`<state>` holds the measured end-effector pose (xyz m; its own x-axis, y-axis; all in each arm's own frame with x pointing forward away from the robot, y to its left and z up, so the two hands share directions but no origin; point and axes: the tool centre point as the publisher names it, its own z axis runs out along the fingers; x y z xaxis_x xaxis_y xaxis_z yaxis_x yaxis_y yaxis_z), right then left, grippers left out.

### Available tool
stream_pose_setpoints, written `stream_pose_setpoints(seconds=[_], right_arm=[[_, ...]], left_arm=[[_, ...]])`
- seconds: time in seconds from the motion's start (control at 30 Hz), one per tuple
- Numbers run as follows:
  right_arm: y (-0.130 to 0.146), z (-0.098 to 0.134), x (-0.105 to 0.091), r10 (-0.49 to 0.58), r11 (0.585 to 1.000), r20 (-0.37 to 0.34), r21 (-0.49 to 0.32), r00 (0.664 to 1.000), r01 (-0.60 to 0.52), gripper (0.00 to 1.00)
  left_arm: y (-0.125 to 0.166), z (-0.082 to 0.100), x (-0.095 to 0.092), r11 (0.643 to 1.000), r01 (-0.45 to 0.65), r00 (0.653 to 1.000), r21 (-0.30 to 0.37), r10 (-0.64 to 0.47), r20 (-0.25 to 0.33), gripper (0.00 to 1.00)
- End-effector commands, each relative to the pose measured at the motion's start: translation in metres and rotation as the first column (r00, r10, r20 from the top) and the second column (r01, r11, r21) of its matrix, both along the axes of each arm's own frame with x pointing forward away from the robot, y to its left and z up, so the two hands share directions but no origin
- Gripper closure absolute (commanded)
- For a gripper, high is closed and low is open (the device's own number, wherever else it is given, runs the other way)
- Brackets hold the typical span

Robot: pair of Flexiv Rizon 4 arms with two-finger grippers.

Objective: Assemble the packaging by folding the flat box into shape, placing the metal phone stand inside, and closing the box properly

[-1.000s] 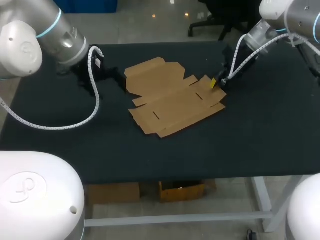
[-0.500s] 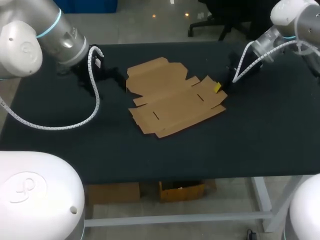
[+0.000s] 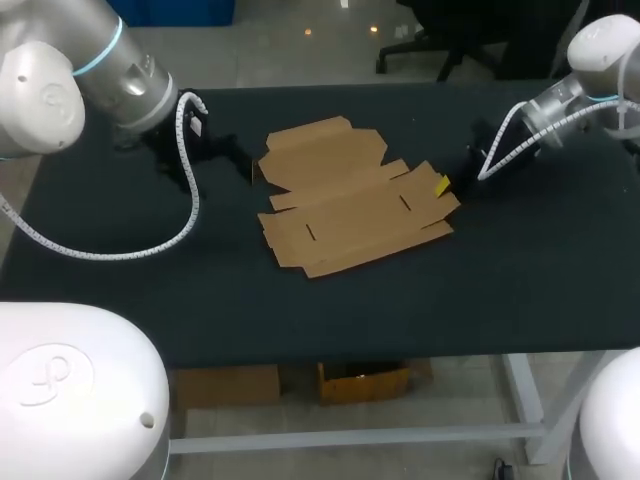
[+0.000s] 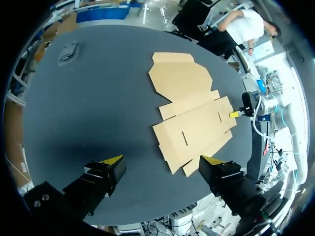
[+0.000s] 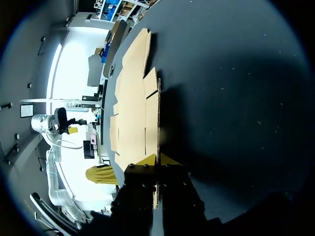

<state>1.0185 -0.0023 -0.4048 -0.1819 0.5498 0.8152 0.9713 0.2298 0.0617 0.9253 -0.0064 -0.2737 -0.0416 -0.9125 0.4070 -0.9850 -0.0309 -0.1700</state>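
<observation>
Subject of inspection: the flat box (image 3: 350, 200), lying unfolded near the middle of the table (image 3: 560, 280), with no panel yet standing as a wall. The right gripper (image 3: 441, 185) is at the box's right-hand end. In the right wrist view, the right gripper (image 5: 157, 160) has both yellow tips pressed together on the thin edge of an end flap, so it is judged clamped on the cardboard. From that grip the box (image 5: 130, 98) stretches straight ahead of the fingers, and its long axis runs away from the right arm toward the left arm's side. The left gripper (image 4: 162, 160) hangs released, fingers spread wide and holding nothing, over bare table. The box (image 4: 194, 113) lies ahead of it and well apart, its near corner pointing back between the fingers. The right arm is therefore the nearer one, being already in contact. Any fold of this flap will likely hinge about the crease lying crosswise just ahead of the right fingers. A small grey item (image 4: 67, 51) lies far from the box, and whether it is the phone stand cannot be confirmed.
</observation>
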Motion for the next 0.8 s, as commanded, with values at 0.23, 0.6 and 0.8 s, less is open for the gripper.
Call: stream_pose_setpoints(seconds=[0.23,0.6,0.8], right_arm=[[0.011,0.002,-0.022,-0.126,0.992,0.045,0.038,0.991,0.124,1.00],[0.011,0.006,-0.039,-0.199,0.980,0.024,0.017,0.980,0.199,0.00],[0.001,0.008,-0.034,-0.201,0.979,-0.018,-0.033,0.979,0.201,0.00]], left_arm=[[0.000,0.000,0.000,1.000,0.000,1.000,0.002,0.000,0.000,0.00],[0.000,0.000,0.000,1.000,0.000,1.000,0.002,0.000,0.000,0.00],[0.000,0.000,0.000,1.000,0.000,1.000,0.002,0.000,0.000,0.00]])
